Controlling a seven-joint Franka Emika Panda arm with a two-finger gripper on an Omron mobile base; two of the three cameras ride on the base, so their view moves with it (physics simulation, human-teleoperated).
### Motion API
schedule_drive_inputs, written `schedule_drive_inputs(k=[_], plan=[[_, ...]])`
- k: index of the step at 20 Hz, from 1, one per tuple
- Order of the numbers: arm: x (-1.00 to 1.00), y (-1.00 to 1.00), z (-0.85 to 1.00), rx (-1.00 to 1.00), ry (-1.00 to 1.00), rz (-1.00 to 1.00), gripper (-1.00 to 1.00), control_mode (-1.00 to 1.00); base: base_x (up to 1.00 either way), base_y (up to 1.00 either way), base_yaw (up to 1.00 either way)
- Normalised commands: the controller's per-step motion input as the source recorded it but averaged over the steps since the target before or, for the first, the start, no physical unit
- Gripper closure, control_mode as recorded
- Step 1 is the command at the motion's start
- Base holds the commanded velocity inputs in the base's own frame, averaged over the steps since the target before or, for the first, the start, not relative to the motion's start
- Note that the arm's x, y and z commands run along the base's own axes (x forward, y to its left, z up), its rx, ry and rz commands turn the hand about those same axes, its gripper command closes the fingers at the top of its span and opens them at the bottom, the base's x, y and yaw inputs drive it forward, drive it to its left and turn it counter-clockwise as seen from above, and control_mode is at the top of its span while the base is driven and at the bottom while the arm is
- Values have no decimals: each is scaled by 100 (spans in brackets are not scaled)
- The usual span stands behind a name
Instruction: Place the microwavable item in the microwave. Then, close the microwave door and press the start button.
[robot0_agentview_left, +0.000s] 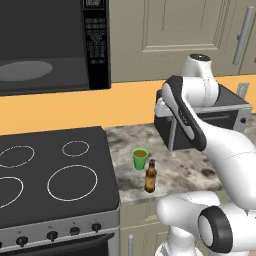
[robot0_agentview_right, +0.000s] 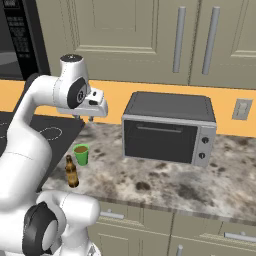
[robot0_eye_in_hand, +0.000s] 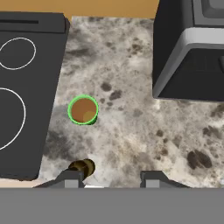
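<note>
hand view showed your tool (robot0_eye_in_hand: 111, 180) parted and empty — above the bench (robot0_eye_in_hand: 131, 131), green cup (robot0_eye_in_hand: 82, 110) and bottle (robot0_eye_in_hand: 83, 167) below.

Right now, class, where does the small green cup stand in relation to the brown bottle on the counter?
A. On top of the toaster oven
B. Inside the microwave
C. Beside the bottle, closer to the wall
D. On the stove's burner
C: the green cup stands on the stone counter just behind the brown bottle, towards the wall, apart from it.
</note>
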Motion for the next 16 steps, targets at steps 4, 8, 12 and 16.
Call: schedule_drive_inputs(k=[4, 8, 12, 16], plan=[[-8, 0, -1, 0, 0, 0, -100, -100, 0, 0, 0], [22, 4, -9, 0, 5, -1, -100, -100, 0, 0, 0], [40, 35, -51, 0, 16, -17, -100, -100, 0, 0, 0], [27, 9, -80, 5, 5, -3, -100, -100, 0, 0, 0]])
